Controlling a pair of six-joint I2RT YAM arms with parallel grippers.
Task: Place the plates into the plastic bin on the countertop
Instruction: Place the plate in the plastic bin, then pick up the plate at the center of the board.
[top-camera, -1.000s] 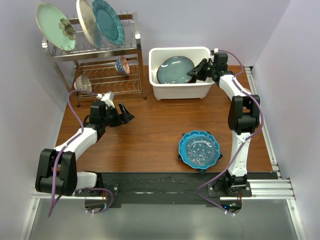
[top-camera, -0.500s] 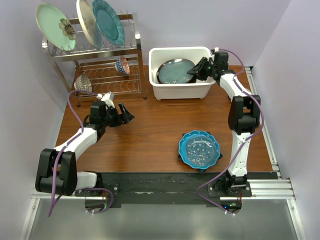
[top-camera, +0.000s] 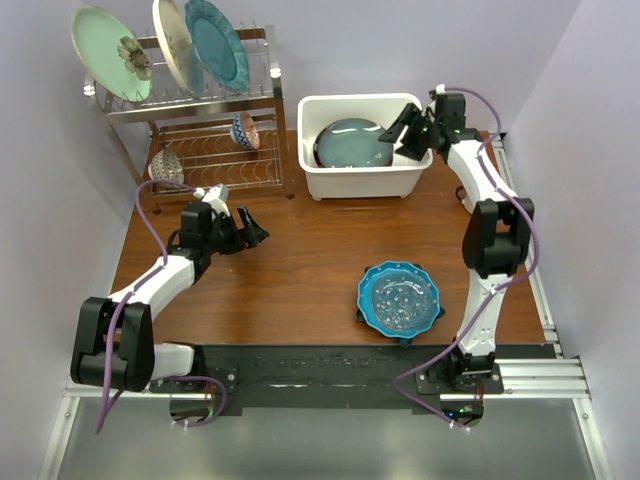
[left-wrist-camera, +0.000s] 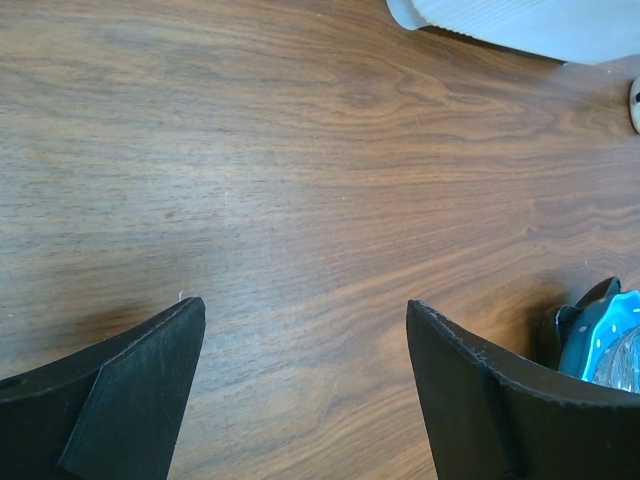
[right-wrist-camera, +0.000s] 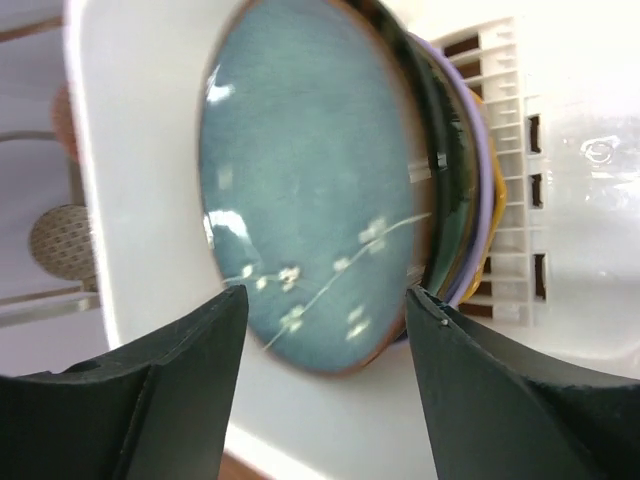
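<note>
Right wrist view: right hand spread, pinching nothing, over dark-rimmed grey-blue round plate, which lies atop stacked plates inside white slotted plastic bin; left hand spread above reddish-brown wooden bench. Judged partway: blue scalloped dotted plate waits on bench, mint flowered plate and cream plate in chrome wire rack.

chrome wire dish rack at far left, 2 tiers. plain teal plate stands on edge in top tier, rt end. 2 small patterned bowls on lower tier, 1 left & 1 rt, well apart.
</note>
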